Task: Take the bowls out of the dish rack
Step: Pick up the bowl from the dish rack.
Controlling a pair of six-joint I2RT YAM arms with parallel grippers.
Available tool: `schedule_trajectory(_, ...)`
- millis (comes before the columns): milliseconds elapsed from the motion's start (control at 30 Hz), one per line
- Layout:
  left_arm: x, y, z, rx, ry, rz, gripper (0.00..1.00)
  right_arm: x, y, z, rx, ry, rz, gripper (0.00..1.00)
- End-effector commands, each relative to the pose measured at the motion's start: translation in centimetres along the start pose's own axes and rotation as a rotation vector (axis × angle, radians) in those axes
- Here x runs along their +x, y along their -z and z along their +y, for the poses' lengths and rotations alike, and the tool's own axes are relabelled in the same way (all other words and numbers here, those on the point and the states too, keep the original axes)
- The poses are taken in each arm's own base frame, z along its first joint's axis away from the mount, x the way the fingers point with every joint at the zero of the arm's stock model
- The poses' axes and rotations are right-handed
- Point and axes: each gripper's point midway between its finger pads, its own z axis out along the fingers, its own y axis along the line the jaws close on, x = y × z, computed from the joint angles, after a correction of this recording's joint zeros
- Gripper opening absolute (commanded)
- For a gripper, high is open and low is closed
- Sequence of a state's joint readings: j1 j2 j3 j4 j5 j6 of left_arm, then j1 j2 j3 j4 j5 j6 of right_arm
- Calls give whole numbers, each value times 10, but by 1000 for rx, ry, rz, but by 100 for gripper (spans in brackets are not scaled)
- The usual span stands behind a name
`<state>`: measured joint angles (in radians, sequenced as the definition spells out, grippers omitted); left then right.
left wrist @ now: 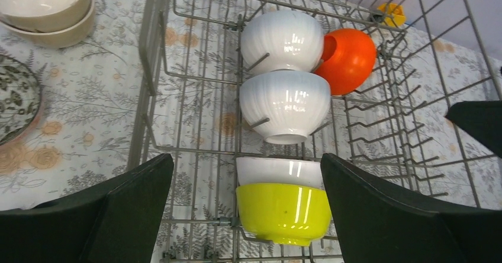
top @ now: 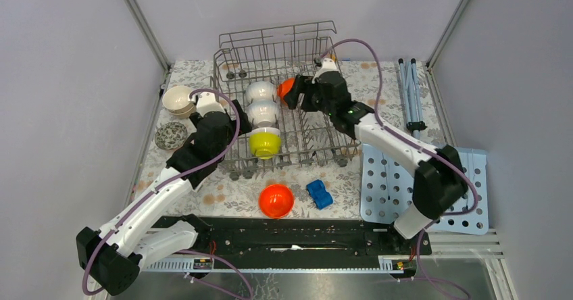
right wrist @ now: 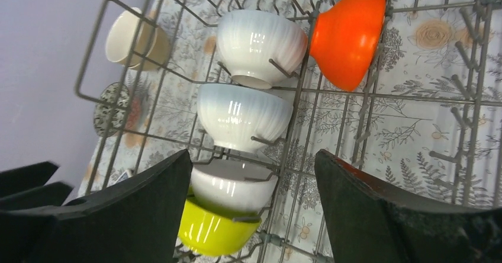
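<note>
Top external view: two white bowls point(top: 262, 103) lie tipped on their sides in a row along the dish rack point(top: 317, 141), each propped by upright tines. That is likely why they stay put at that angle. At the near end of the row a third white one nests with a yellow-green bowl point(top: 265, 143). At the far end an orange bowl point(top: 286, 87) leans against the rearmost white one.

The right gripper point(right wrist: 253, 156) hovers over the row near the orange bowl, jaws spread wide with nothing between them. The left gripper point(left wrist: 245, 174) hangs to the left of the yellow-green bowl, also fully released and apart from it, its fingers not lined up with the bowl for a grasp.

Outside the rack, stacked cream bowls point(top: 179, 101) and a patterned bowl point(top: 170, 136) rest on the desk point(top: 230, 192) just to its left. A second orange bowl point(top: 276, 200) sits in front, beside a blue toy car point(top: 319, 194). These spots seem chosen to keep unloaded pieces within each arm's reach.
</note>
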<state>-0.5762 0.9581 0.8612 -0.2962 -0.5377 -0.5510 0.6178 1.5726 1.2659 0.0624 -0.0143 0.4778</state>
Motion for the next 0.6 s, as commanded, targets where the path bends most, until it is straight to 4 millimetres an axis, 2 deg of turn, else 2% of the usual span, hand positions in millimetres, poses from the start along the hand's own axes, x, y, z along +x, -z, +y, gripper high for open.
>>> schedule_trajectory(0,-23,4,13,-86,24,-85,98,-25,-26,4,72,-63,-103,86)
schedule_trajectory(133,-24,4,17,-106,26,-98,97,-21,-49,-16,164,-92,-132,93)
schedule_trajectory(267,-20,2,15,-98,24,-85,96,-14,-71,-25,198,-117,-143,96)
schedule_trajectory(400,-17,0,12,-84,25,-73,96,-7,-96,-32,213,-132,-143,96)
schedule_trajectory(567,-18,1,12,-79,32,-80,96,-3,-114,-42,263,-132,-146,92)
